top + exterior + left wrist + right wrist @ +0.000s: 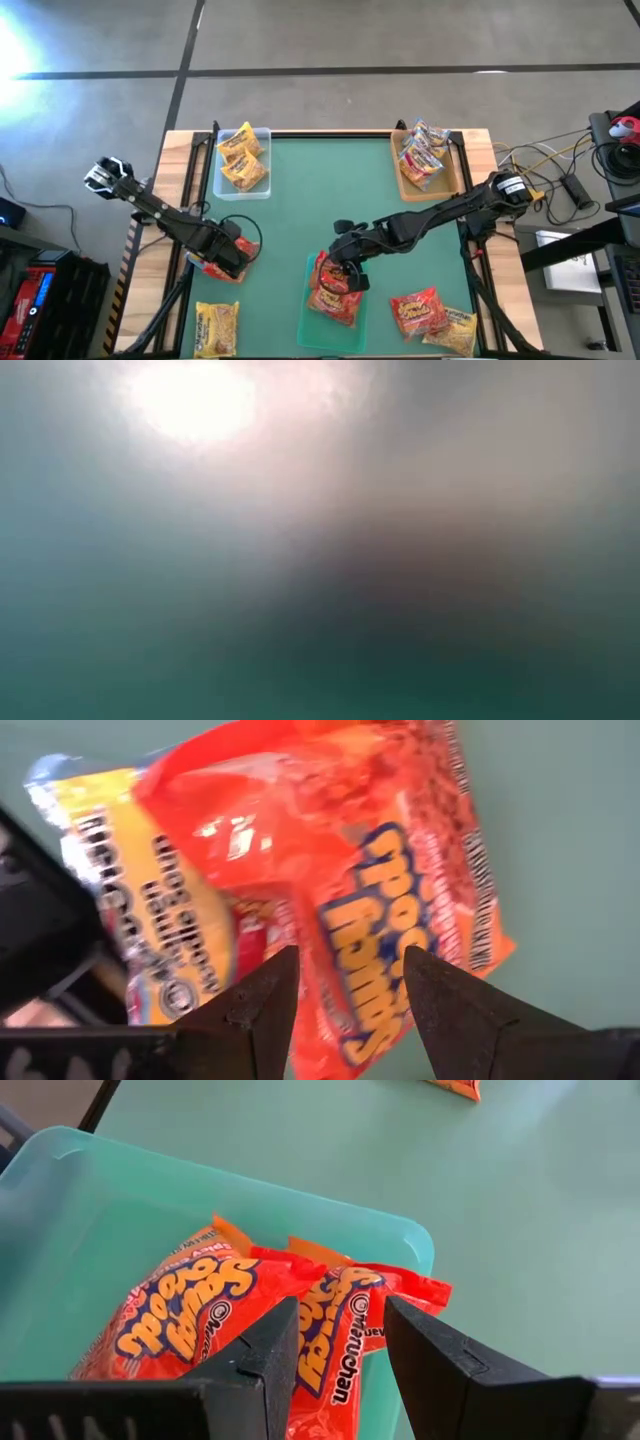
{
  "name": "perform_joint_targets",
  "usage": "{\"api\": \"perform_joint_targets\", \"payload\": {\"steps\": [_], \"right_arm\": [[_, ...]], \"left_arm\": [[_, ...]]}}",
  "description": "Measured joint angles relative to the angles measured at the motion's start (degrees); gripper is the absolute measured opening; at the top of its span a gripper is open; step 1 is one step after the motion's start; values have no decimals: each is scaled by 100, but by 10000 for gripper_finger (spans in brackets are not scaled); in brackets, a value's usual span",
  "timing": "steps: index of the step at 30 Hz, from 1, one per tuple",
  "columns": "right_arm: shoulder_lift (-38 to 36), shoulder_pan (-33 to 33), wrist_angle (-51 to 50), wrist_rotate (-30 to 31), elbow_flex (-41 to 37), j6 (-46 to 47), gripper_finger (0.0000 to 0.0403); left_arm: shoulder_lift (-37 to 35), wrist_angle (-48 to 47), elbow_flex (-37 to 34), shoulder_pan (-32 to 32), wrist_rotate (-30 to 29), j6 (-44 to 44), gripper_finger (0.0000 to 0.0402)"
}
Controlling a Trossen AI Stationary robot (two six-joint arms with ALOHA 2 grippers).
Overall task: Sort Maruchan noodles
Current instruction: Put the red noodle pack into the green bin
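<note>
The left gripper (345, 985) hangs low over a red-orange packet (330, 860) near the table's left edge; its fingers (262, 1000) stand apart, the packet's lower edge showing in the gap between them, and whether they pinch it I cannot tell. A yellow packet (150, 920) lies touching it. The right gripper (340, 1342) hovers over the green tray (90, 1210), fingers parted and holding nothing, two red packets (190, 1315) just beyond the tips. Bare table (330, 190) opens past both.

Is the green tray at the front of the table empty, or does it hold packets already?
Not empty. The green tray holds at least two red-orange packets, and the right pincer hangs open just above them.
</note>
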Motion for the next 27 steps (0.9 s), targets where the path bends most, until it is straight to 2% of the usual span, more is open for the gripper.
{"api": "perform_joint_targets", "payload": {"steps": [7, 15, 27], "right_arm": [[0, 0, -2, 0, -23, 136, 137], [0, 0, -1, 0, -23, 209, 137], [0, 0, -11, 2, -23, 288, 137]], "left_arm": [[260, 848, -264, 68, -229, 286, 166], [352, 1431, -335, 394, -1182, 822, 166], [352, 2924, -344, 1311, -2124, 2746, 166]]}}
